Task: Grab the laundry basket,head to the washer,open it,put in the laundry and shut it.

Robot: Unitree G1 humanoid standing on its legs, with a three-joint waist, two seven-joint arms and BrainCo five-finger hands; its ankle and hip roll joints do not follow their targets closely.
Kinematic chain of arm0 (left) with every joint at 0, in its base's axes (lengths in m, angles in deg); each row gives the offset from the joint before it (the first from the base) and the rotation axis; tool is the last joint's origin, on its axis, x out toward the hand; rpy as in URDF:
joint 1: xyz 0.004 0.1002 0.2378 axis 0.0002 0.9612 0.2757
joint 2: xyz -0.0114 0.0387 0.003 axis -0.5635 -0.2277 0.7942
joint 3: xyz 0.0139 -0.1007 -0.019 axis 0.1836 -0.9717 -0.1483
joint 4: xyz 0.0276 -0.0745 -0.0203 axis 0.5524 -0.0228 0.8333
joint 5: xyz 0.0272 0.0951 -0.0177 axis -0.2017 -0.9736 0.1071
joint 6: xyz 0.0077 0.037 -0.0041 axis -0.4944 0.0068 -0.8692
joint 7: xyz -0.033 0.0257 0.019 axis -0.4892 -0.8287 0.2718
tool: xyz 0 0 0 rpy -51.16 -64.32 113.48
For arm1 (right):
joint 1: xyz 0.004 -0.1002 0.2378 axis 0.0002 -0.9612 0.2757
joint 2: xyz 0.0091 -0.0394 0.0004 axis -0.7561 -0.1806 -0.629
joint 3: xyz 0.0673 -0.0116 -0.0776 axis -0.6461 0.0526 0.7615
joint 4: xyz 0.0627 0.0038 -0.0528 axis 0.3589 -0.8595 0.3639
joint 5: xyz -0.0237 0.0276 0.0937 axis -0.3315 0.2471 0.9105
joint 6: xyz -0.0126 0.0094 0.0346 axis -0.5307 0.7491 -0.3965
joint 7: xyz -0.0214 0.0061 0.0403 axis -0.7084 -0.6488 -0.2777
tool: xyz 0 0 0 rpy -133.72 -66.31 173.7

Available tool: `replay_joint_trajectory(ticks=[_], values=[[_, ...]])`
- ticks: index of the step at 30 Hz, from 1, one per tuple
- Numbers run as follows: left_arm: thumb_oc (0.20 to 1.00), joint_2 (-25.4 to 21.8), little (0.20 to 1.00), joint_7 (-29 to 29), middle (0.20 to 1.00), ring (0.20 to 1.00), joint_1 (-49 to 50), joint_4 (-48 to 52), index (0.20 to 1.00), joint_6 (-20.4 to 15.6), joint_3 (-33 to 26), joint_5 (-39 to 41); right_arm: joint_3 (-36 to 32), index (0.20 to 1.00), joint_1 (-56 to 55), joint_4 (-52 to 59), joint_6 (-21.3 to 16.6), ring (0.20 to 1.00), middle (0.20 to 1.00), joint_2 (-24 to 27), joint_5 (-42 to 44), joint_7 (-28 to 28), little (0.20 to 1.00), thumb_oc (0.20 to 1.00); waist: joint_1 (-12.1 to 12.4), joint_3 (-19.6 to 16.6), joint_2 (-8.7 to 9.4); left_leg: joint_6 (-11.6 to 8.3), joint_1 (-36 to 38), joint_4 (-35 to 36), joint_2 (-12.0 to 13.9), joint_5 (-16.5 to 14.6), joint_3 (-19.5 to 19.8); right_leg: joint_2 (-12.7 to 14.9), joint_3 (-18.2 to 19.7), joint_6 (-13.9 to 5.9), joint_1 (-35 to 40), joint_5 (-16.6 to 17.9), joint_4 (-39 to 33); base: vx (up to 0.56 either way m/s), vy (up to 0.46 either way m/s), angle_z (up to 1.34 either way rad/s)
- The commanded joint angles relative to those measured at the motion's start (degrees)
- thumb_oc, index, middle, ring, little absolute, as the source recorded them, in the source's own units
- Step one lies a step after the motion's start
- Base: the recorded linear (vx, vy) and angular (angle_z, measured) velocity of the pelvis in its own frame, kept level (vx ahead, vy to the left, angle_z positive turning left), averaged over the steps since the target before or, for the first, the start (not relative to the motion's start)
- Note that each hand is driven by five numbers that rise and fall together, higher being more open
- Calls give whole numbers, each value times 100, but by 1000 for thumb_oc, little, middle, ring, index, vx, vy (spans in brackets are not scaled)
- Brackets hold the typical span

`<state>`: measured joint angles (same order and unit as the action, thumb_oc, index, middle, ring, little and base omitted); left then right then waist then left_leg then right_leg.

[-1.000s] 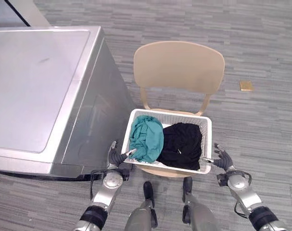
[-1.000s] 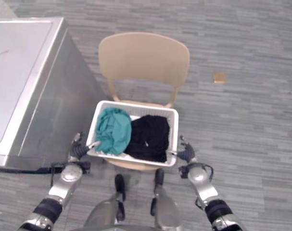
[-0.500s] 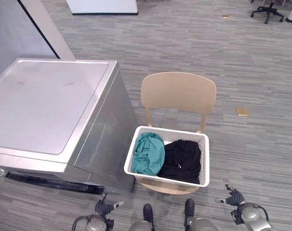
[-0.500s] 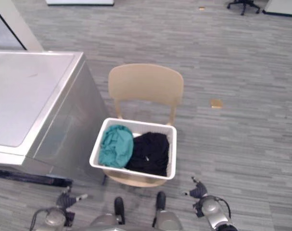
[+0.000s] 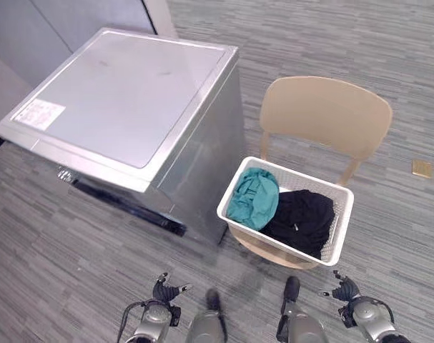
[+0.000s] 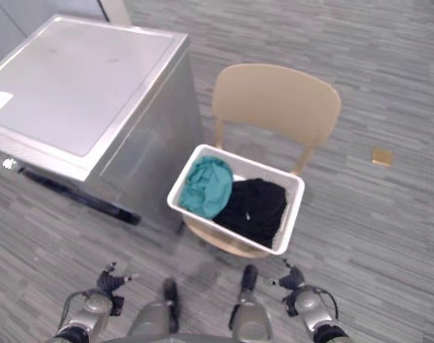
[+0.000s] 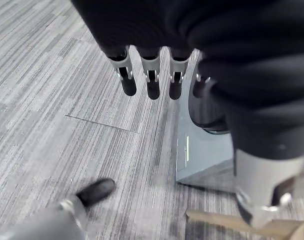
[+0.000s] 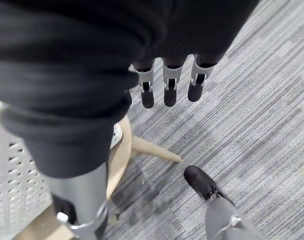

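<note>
Holding 2 garments (teal, black): basket (image 5: 343,229)

One washer (image 5: 131,100), one chair (image 5: 324,118), one basket (image 5: 231,214), two garments: teal (image 5: 252,200), black (image 5: 299,221).

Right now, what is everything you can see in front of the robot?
Silver metal washer: one, lid shut, on the grey floor left of the chair.
Beige wooden chair: one, beside the washer, carrying the basket on its seat.
White perforated plastic laundry basket: one, on the chair seat.
Teal crumpled garment: one, in the basket's washer-side half.
Black crumpled garment: one, in the basket's other half.
Small tan flat square: one, on the floor right of the chair.
Left robot hand: open, low over the floor, holding nothing.
Right robot hand: open, low, apart from the basket.
</note>
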<state>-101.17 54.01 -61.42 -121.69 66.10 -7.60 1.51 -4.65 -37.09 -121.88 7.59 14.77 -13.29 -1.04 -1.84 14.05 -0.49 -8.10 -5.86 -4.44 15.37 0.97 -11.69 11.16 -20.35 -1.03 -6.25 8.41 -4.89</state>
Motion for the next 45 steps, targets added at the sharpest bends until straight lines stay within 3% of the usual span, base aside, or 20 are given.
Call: replay_joint_trajectory(ticks=[1,2,3,5,6,7,10,11,12,13,15,17,18,21,28,38,45], values=[[1000,-235,1000,162,1000,1000,137,324,1000,-204,80,-68,-135,1000,-1,133,-83,1000,1000,-116,317,-124,1000,1000,14,-145,58,-51,-129,324,107,291,17,448,304,-790,177,-908,420,191,604,68],[1000,-238,1000,78,1000,1000,148,421,1000,-209,120,-118,-282,1000,-71,45,-38,1000,1000,-163,409,-74,1000,1000,-4,-233,8,-78,-138,432,90,204,-49,623,197,-898,324,-815,366,180,475,79],[1000,-240,1000,77,1000,1000,152,425,1000,-206,120,-119,-282,1000,-73,45,-37,1000,1000,-164,408,-73,1000,1000,-3,-235,11,-76,-138,430,87,201,-49,626,197,-900,324,-814,366,133,519,63],[1000,-307,1000,29,1000,1000,182,495,1000,-203,176,-202,-374,1000,-104,56,-47,1000,1000,-218,497,-69,1000,1000,-2,-237,79,-37,-465,79,-162,13,123,867,216,-978,373,-582,363,85,400,65],[1000,-411,1000,31,1000,1000,166,569,1000,-180,222,-286,-388,1000,-99,50,-29,1000,1000,-294,537,-61,1000,1000,2,-214,138,43,-553,-68,-312,-155,190,959,342,-952,318,-549,462,61,419,78],[1000,-550,1000,38,1000,1000,94,632,1000,-168,211,-334,-382,1000,-31,30,-21,1000,1000,-381,584,-96,1000,1000,-25,-154,204,244,-731,-179,-584,-187,273,995,691,-857,81,-357,663,33,406,72],[1000,-649,1000,79,1000,1000,99,716,1000,-136,139,-304,-200,1000,91,115,-32,1000,1000,-464,613,-103,1000,1000,-32,-93,160,471,-552,21,-842,-211,349,327,1496,-613,-251,-864,1290,82,319,46],[1000,-649,1000,79,1000,1000,99,716,1000,-136,139,-304,-200,1000,91,115,-32,1000,1000,-464,613,-103,1000,1000,-32,-93,160,471,-551,21,-842,-211,349,327,1497,-613,-251,-864,1290,169,283,33],[1000,-652,1000,76,1000,1000,159,713,1000,-126,88,-278,-7,1000,177,387,-73,1000,1000,-470,595,-95,1000,1000,1,-75,129,585,-303,242,-1000,-205,360,-155,1548,-464,-428,-1134,1554,119,177,16],[1000,-652,1000,76,1000,1000,160,713,1000,-126,89,-278,-6,1000,176,388,-73,1000,1000,-470,595,-95,1000,1000,2,-60,131,585,-281,241,-1002,-214,359,-153,1550,-465,-412,-1149,1566,168,245,4],[1000,-626,1000,89,1000,1000,158,666,1000,-109,62,-219,224,1000,333,654,-86,1000,1000,-481,536,-96,1000,1000,30,7,135,650,-124,349,-1173,-232,403,-586,1437,-408,-699,-1247,1658,89,111,17],[1000,-561,1000,131,1000,1000,124,486,1000,-48,38,-176,331,1000,417,840,-87,1000,1000,-482,566,-118,1000,1000,-15,93,153,705,31,351,-1403,-325,523,-955,1561,-408,-830,-1230,1459,138,79,20],[1000,-474,1000,174,1000,1000,90,491,1000,-142,65,-175,355,1000,441,982,-105,1000,1000,-539,735,-129,1000,1000,37,105,177,720,-26,178,-1598,-383,730,-899,1676,-378,-597,-1214,1222,115,45,24],[1000,-310,1000,172,1000,1000,200,527,1000,-141,102,-99,414,1000,454,1052,-80,1000,1000,-623,850,-96,1000,1000,47,3,117,721,9,193,-1680,-386,824,-1029,1966,-319,-514,-1170,1159,113,-12,50],[1000,-96,1000,135,1000,1000,351,173,1000,-53,128,-97,907,1000,677,1028,-19,1000,1000,-840,723,18,1000,1000,287,-329,19,706,261,503,-1715,-292,943,-926,1642,-346,52,-1046,484,127,-17,40],[1000,-196,1000,251,1000,1000,366,290,1000,-58,218,-250,1663,1000,1346,2001,-185,1000,1000,-941,784,248,1000,1000,547,-244,-26,722,386,733,-1717,-210,979,-815,1526,-429,186,-1045,408,2,33,3],[1000,-323,1000,402,1000,1000,246,376,1000,-92,185,-124,1536,1000,1881,2593,-241,1000,1000,-789,826,-81,1000,1000,675,-38,4,777,41,620,-1763,-153,1000,-690,1492,-473,-188,-973,628,-70,73,1]])
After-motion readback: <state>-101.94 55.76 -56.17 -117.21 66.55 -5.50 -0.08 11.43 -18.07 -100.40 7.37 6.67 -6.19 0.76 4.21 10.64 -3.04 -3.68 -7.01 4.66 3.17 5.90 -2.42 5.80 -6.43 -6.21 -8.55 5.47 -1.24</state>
